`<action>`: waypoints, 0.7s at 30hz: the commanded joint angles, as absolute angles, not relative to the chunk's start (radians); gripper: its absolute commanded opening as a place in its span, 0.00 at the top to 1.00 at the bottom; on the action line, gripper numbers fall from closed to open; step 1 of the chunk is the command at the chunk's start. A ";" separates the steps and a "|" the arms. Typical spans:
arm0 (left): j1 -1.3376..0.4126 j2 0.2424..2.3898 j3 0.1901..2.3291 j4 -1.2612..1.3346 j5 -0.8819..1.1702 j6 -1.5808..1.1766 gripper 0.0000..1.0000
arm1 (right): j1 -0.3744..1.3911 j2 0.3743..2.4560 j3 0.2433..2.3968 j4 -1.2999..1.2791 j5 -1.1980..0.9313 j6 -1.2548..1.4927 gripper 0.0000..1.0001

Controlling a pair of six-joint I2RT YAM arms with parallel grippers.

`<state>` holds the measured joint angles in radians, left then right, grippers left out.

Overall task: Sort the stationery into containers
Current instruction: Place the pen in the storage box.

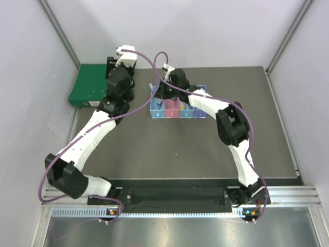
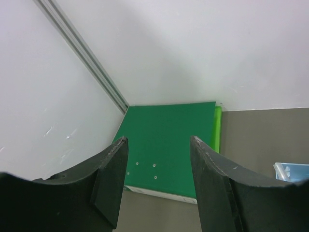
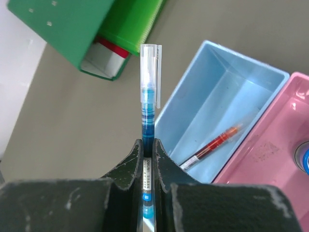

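The grey-brown table (image 1: 180,154) carries a green binder (image 1: 88,85) lying flat in its far left corner, close to the walls. A row of four joined bins (image 1: 172,112), light blue, pink, light blue and purple, stands at far centre, apart from the binder on its right.

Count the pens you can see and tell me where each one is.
2. A blue pen is clamped in the right hand. A red pen lies in the light blue bin. More may be hidden out of view.
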<state>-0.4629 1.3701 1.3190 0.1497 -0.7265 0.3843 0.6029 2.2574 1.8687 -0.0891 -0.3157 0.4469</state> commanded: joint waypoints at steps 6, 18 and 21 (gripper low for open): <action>-0.448 1.370 1.339 0.196 -0.701 0.393 0.41 | 0.577 2.304 1.947 -0.031 -0.293 0.457 1.00; -0.442 1.397 1.358 0.187 -0.687 0.379 0.40 | 0.563 2.309 1.942 -0.038 -0.278 0.449 0.76; -0.442 1.402 1.359 0.189 -0.686 0.377 0.40 | 0.563 2.310 1.948 -0.037 -0.275 0.446 0.70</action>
<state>-0.4465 1.4029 1.3205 0.1493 -0.6949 0.3908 0.5747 2.3020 1.8946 -0.0742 -0.2874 0.4488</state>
